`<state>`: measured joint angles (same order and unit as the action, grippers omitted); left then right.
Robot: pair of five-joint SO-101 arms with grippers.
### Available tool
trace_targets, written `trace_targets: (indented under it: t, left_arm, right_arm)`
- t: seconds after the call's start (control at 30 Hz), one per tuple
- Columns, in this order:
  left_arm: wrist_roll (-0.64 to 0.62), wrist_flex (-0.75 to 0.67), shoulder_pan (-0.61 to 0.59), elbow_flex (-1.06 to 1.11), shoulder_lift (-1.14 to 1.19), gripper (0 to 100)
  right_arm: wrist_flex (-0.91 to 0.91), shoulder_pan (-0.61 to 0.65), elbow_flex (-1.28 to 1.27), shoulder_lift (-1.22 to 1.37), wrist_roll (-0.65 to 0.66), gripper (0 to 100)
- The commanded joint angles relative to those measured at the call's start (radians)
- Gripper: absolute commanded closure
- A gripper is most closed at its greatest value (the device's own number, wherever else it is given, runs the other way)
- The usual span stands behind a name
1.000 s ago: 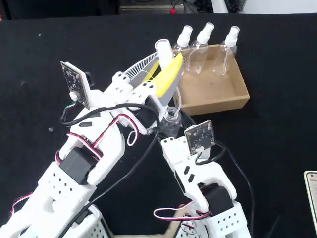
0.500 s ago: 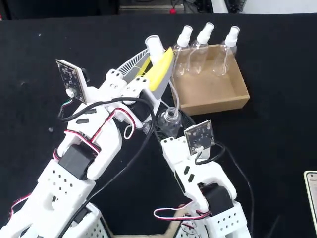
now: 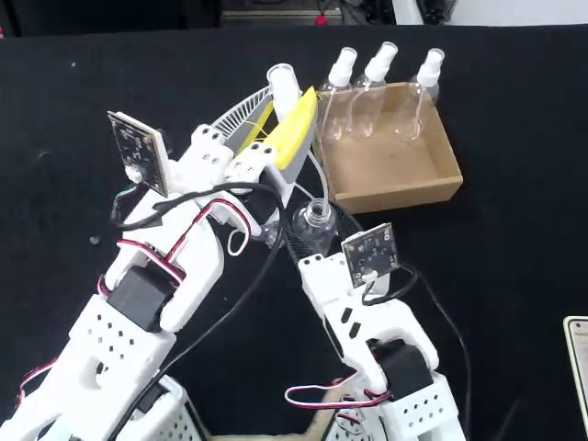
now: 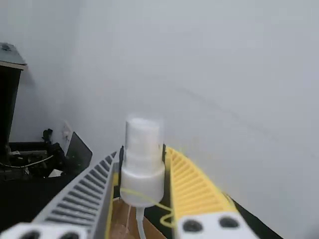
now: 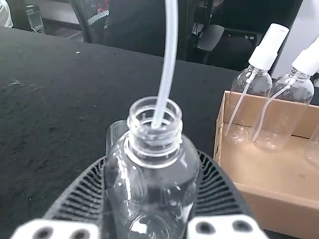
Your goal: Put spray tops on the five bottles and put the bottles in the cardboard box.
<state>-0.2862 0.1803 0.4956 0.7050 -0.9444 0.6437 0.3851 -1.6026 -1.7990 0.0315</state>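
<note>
Bottles with spray tops [image 3: 367, 106] number three in cardboard box [image 3: 397, 196], seemingly leaning.

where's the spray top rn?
High view: the spray top is clamped in the left tool, left of the cardboard box, above the open bottle held in the right tool; its tube dips into that bottle's neck.

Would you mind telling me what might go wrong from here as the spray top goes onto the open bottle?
1. The spray top in the left end effector sits well above the bottle, with only its thin, curved dip tube in the neck, so it may seat crooked.
2. That end effector is close to the capped bottles in the cardboard box and might knock them.
</note>
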Motion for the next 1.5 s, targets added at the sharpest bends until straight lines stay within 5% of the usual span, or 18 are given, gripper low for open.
trace_targets:
  t: [0.0, 0.87, 1.47]
  left_arm:
    - [0.018, -0.014, 0.001, -0.010, -0.008, 97]
    - [0.026, -0.014, -0.058, -0.035, -0.009, 97]
    - [0.026, -0.006, 0.085, 0.128, -0.011, 97]
  right_arm:
    - [-0.028, 0.011, 0.007, -0.104, -0.008, 92.4]
    - [-0.026, 0.011, 0.005, -0.104, -0.008, 92.4]
    - [-0.029, 0.011, 0.005, -0.104, -0.008, 92.4]
